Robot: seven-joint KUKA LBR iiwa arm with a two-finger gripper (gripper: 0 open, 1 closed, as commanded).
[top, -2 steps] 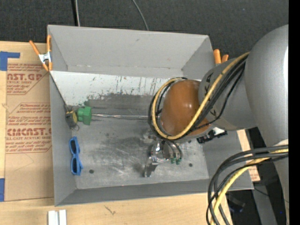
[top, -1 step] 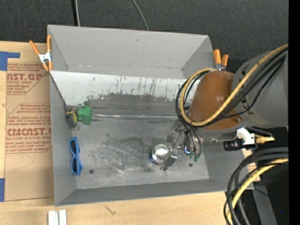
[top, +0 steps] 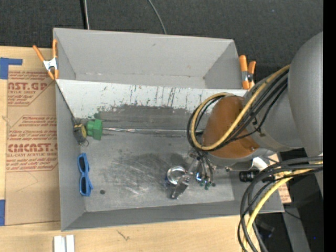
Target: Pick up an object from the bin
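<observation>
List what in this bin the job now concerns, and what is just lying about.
Job: gripper; silver thing close beside it, front right of the bin.
Lying about: blue sunglasses, front left; green block, back left; dark thing beside the block.

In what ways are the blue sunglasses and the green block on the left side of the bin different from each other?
Colour: the blue sunglasses are blue, the green block green. Shape: the sunglasses are long and flat, the block short and chunky. Place: the sunglasses lie nearer the front, the block further back, beside a small dark thing. Both rest at the bin's left, far from the gripper.
</observation>
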